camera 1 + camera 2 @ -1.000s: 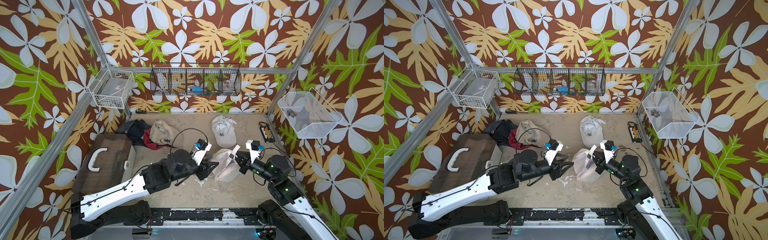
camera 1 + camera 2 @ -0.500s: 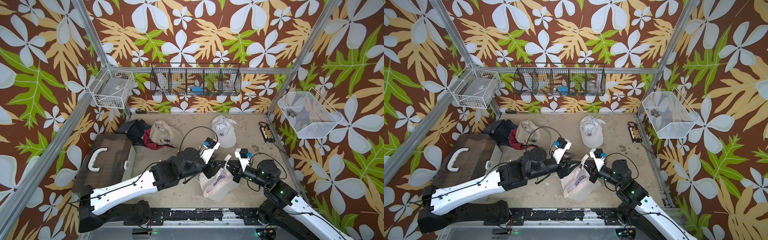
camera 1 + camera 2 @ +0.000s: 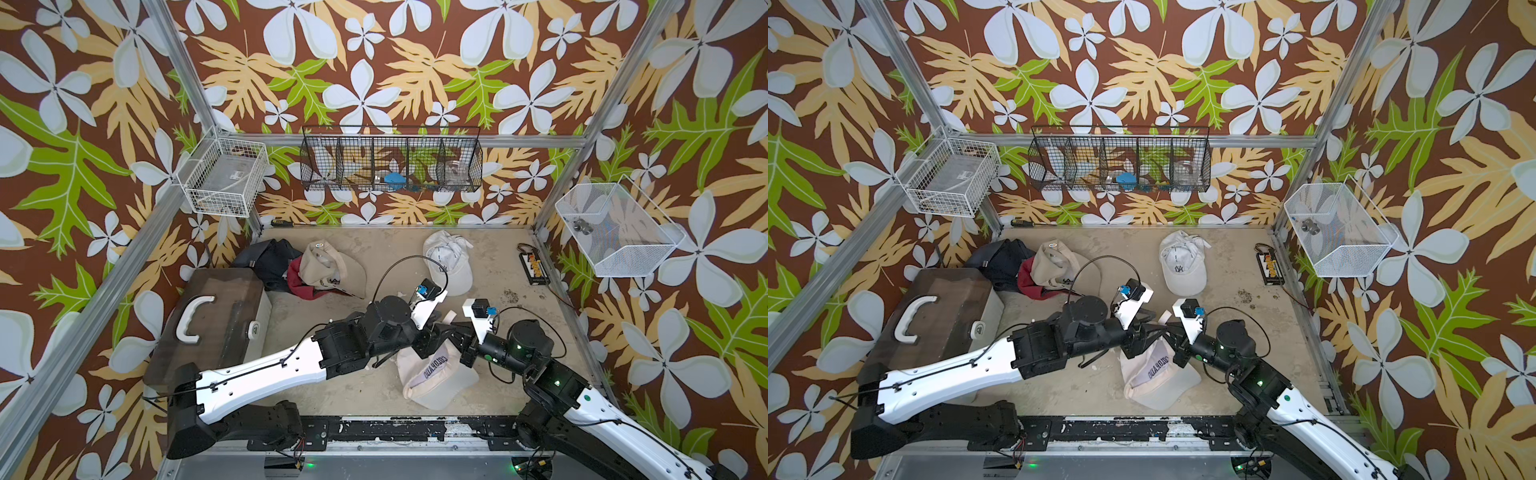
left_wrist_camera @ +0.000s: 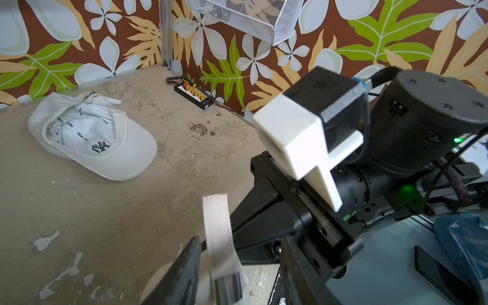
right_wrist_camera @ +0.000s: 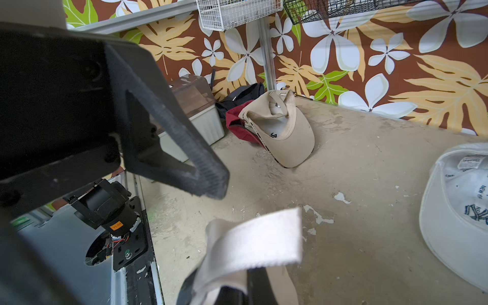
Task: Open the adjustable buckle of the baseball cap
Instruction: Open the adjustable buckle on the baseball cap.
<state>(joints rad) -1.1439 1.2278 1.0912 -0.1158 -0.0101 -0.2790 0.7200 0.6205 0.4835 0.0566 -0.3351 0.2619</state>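
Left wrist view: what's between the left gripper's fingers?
The cap's white strap with its metal buckle, in the gap of the open left gripper. The left wrist view shows it best.

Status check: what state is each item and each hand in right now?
Left hand: open, astride the strap.
Right hand: shut on the strap.
Strap: free end sticking up, running into the buckle.
Buckle: inside the left hand's gap; open or clamped unclear.
Colorado cap: held by its strap.
New York cap: upside down, untouched.
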